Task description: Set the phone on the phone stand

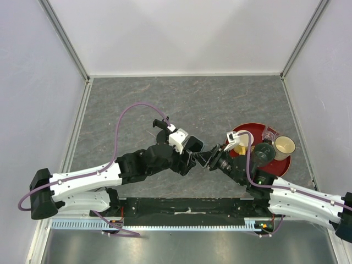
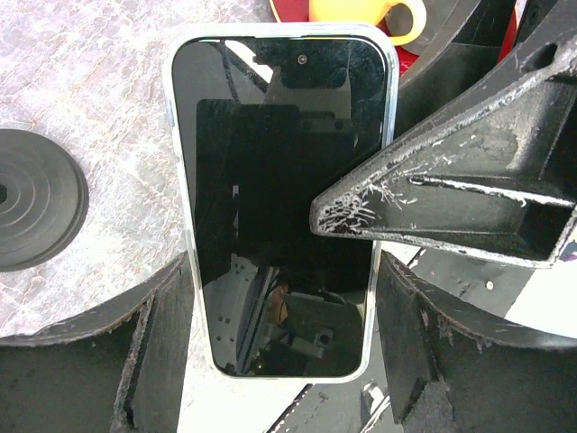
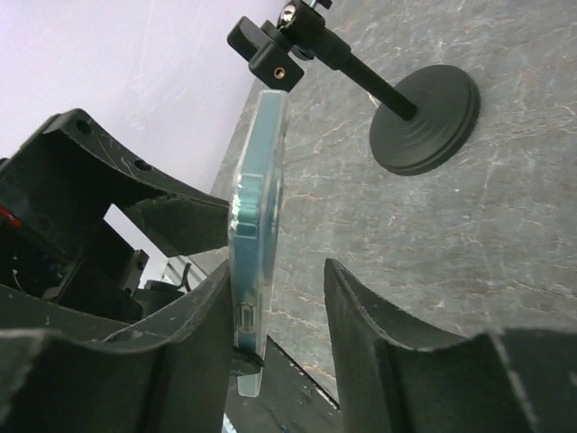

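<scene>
**Phone held between two robot grippers, stand close by**

The left gripper (image 2: 284, 289) holds the phone (image 2: 279, 135) by its two long edges, one dark finger pressed against each side near the lower end. The phone's glossy black screen faces that arm's wrist camera, and a pale blue-green case frames it.

The right gripper (image 3: 278, 271) comes in from the opposite side, and its jaws straddle the phone's thin edge. They stand partly spread. A clear gap shows between the phone and one finger. The other finger lies just beside the case, but whether it touches is hard to tell from this angle. In the left wrist view, one scuffed finger of this gripper crosses in front of the screen.

The phone stand (image 3: 383, 90) rests on the grey stone-patterned table (image 3: 469, 253). It has a round black disc base, a thin rod and a small clamp on top. It is near the phone but apart from it.

From above, a red tray (image 1: 250, 127) sits on the right with a yellow mug (image 2: 370, 11) on it.
</scene>
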